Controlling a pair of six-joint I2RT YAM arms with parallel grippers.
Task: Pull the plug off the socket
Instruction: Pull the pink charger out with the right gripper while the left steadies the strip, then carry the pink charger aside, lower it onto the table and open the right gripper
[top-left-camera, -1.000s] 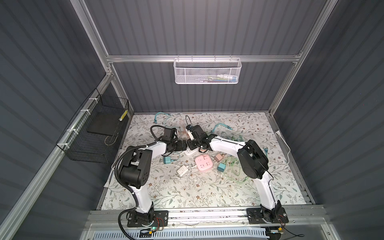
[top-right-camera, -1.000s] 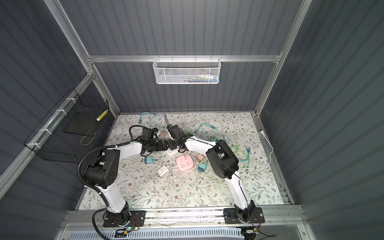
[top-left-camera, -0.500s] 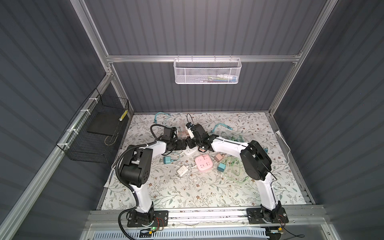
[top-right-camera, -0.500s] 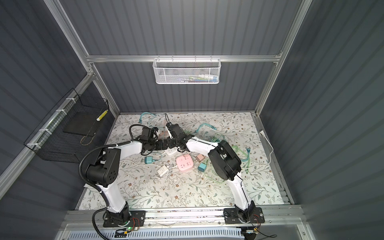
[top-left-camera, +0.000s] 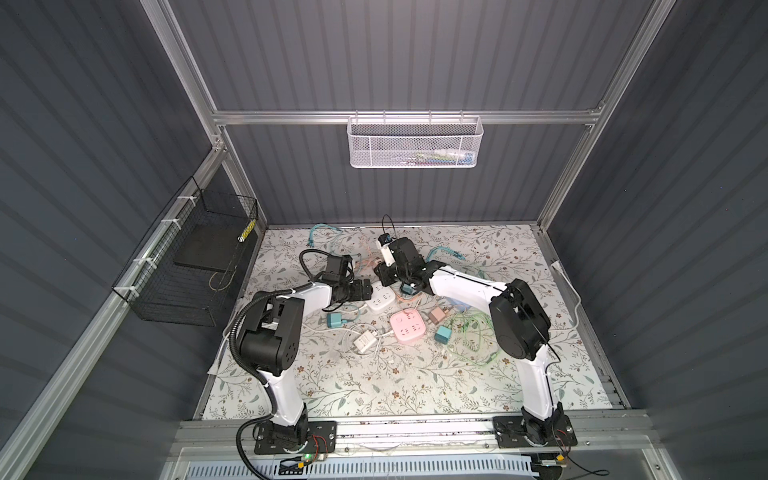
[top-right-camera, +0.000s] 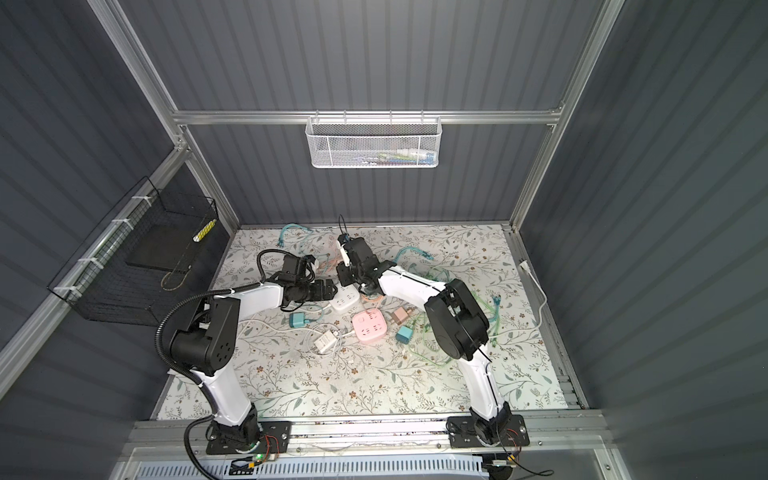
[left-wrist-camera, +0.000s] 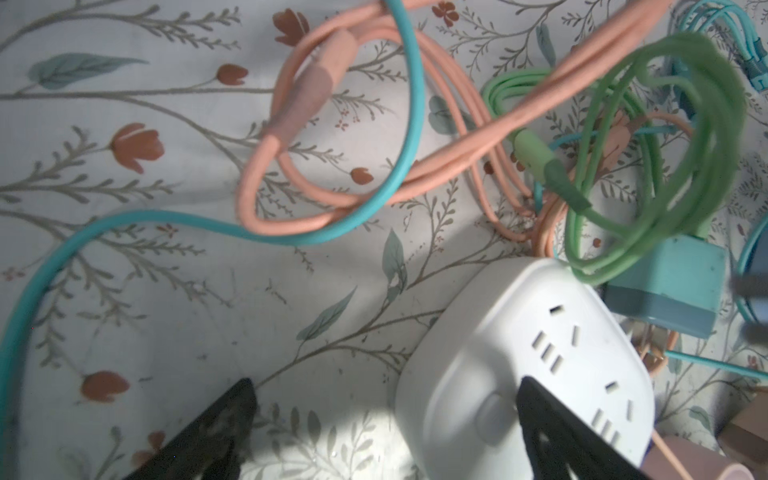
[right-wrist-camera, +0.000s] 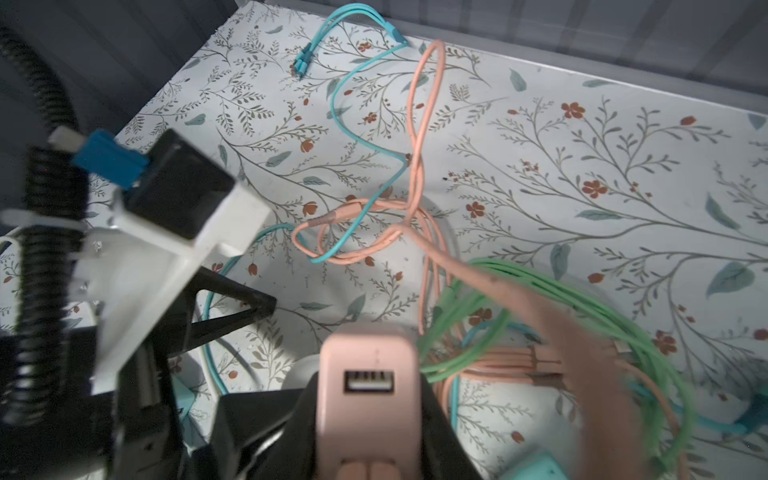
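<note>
Left gripper (left-wrist-camera: 386, 384): fingers spread wide, holding nothing, one over the top of the white socket (left-wrist-camera: 540, 365), the other over the floral mat (left-wrist-camera: 166, 291) beside it. Right gripper (right-wrist-camera: 368, 388): clamped on the pink plug (right-wrist-camera: 365, 353), USB port facing the wrist camera. Plug just beside the socket, prongs hidden; seated or free, cannot tell. Teal charger (left-wrist-camera: 665, 291) sits near the socket. Green cable (left-wrist-camera: 685, 145) and orange cable (left-wrist-camera: 332, 195) loop just past it
</note>
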